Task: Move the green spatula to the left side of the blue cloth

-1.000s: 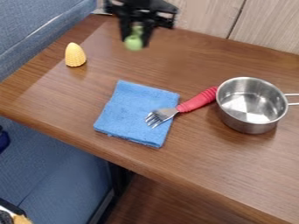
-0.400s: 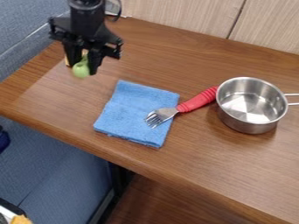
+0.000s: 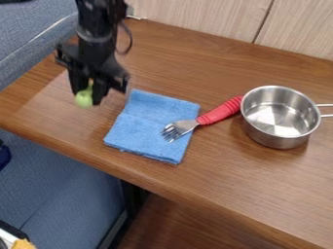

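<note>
The green spatula [image 3: 83, 100] is gripped in the black two-finger pincer [image 3: 88, 98], its pale rounded end poking out between the fingertips; the rest is largely hidden, so its long axis is hard to judge, though it seems to run roughly up and down, in line with the fingers. The relation that counts is with the folded blue cloth [image 3: 143, 127]: it lies to the right of the pincer in the view and a little towards the near edge of the bench [image 3: 228, 180], with its far left corner nearest. The spatula is thus already on the cloth's left, apparently held above the wood, though whether it touches cannot be told. The coming move likely calls for a short way down and slightly nearer the front edge, then a release; drifting right would risk setting it on the cloth. Against the earlier frames, pincer and spatula have swung from beyond the cloth to its left, and most lately have come further towards the near edge. Further right of the pincer, the red-handled metal fork [image 3: 220, 112] keeps its place, tines on the cloth, as does the shiny steel saucepan [image 3: 280, 141] beyond it.
</note>
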{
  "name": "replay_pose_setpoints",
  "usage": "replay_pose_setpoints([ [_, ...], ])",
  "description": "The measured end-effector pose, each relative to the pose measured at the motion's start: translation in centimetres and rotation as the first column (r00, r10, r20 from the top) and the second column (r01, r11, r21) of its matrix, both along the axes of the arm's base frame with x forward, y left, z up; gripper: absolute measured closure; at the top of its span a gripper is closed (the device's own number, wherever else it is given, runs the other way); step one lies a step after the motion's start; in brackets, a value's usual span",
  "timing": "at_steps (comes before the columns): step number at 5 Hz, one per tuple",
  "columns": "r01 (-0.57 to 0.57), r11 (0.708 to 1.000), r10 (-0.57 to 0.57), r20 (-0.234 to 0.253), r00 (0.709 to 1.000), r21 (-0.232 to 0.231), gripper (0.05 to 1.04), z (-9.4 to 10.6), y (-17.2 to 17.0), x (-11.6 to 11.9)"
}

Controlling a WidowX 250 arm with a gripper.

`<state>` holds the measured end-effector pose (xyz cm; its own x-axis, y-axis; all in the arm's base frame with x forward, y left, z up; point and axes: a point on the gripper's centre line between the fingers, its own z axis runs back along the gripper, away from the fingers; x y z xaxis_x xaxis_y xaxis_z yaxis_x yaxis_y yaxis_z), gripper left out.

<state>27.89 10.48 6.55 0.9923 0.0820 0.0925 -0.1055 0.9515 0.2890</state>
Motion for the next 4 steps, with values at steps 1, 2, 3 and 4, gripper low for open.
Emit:
replay_pose_setpoints([
  [1, 0.007, 1.000, -0.007, -0.039, 0.999, 0.017, 0.709, -1.34, 0.10, -0.04],
  [2, 0.003, 1.000, -0.002, -0.056, 0.998, 0.018, 0.709, -1.86, 0.13, -0.27],
  [3, 0.008, 1.000, -0.007, -0.057, 0.998, 0.017, 0.642, -1.87, -0.10, -0.21],
  [4, 0.006, 1.000, -0.006, -0.078, 0.997, 0.010, 0.330, -1.95, -0.26, -0.38],
])
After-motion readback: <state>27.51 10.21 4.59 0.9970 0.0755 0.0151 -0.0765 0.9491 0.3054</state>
